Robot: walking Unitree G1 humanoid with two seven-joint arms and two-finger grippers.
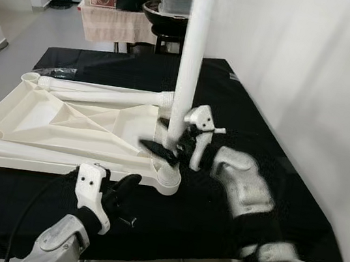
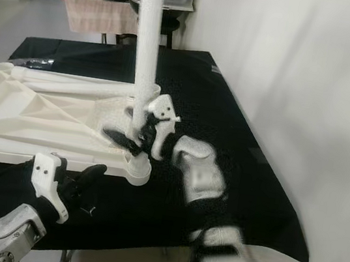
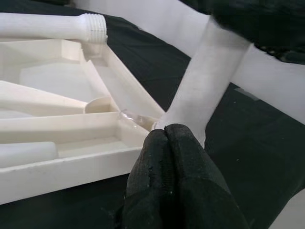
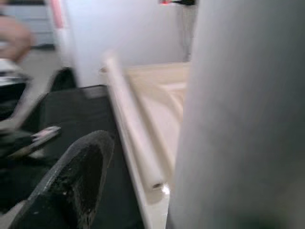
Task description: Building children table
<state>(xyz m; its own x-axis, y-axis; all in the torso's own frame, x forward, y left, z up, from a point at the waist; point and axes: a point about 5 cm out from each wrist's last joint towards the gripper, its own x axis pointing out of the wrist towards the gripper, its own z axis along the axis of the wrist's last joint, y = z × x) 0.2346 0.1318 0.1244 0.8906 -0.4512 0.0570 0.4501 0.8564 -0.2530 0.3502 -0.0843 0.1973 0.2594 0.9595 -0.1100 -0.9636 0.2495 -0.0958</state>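
Observation:
A white plastic tabletop lies upside down on the black-covered table. One white leg stands upright in its near right corner socket. My right gripper is at the foot of that leg, open, one finger standing off from the leg; the picture is blurred here. My left gripper is shut and empty just in front of the tabletop's near edge, its tips close to the socket. Two loose legs lie across the far side, one with a threaded end.
Another loose leg lies along the tabletop's near edge. A white wall runs close along the table's right side. Behind the table, a second small table carries boxes and a black bowl.

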